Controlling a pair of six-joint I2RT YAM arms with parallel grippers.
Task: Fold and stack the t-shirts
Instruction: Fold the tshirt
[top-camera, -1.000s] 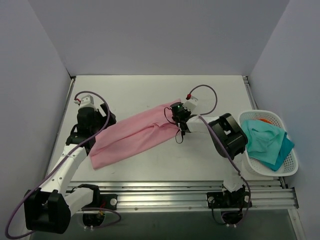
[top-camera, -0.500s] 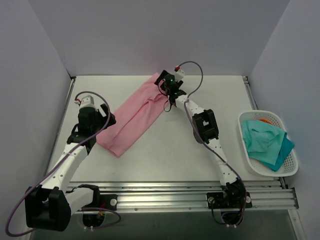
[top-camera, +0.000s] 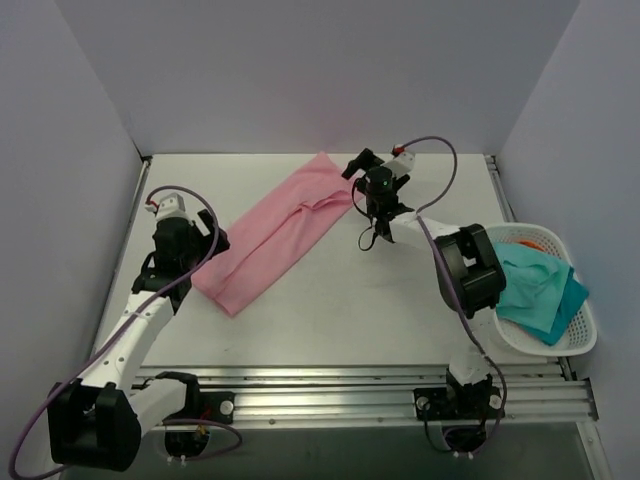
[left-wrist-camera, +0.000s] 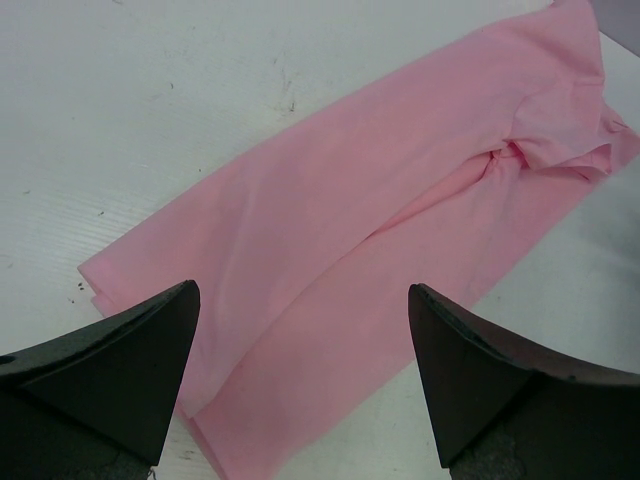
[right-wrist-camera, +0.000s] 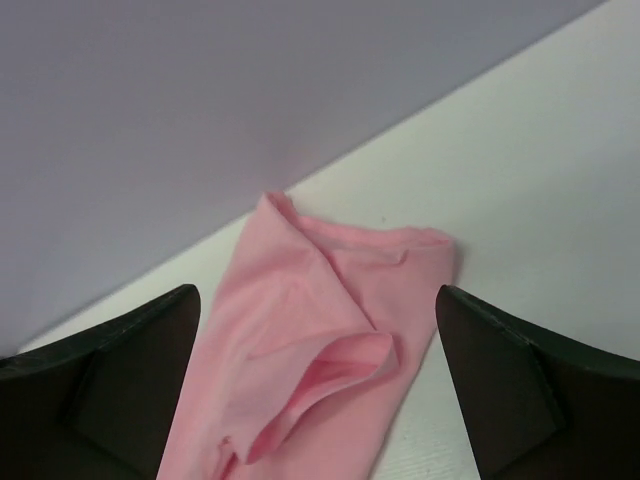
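Note:
A light pink t-shirt (top-camera: 277, 232) lies folded into a long strip, running diagonally from the table's back middle toward the left front. Its near end shows in the left wrist view (left-wrist-camera: 380, 230) and its far end, with a raised sleeve fold, in the right wrist view (right-wrist-camera: 320, 360). My left gripper (top-camera: 187, 246) hovers open just left of the strip's lower end, nothing between its fingers (left-wrist-camera: 120, 370). My right gripper (top-camera: 362, 182) stands open beside the strip's far end, apart from the cloth, empty. More t-shirts, teal (top-camera: 535, 285) and orange (top-camera: 528, 241), sit in the basket.
A white plastic basket (top-camera: 585, 335) stands at the table's right edge, holding the teal and orange cloth. Grey walls close the table on the left, back and right. The right arm's elbow (top-camera: 468, 270) hangs close to the basket's left rim.
The right gripper carried the shirt's end to the back of the table, let it go and opened, then drew back to the right. The strip now lies steeper. The left arm barely moved.

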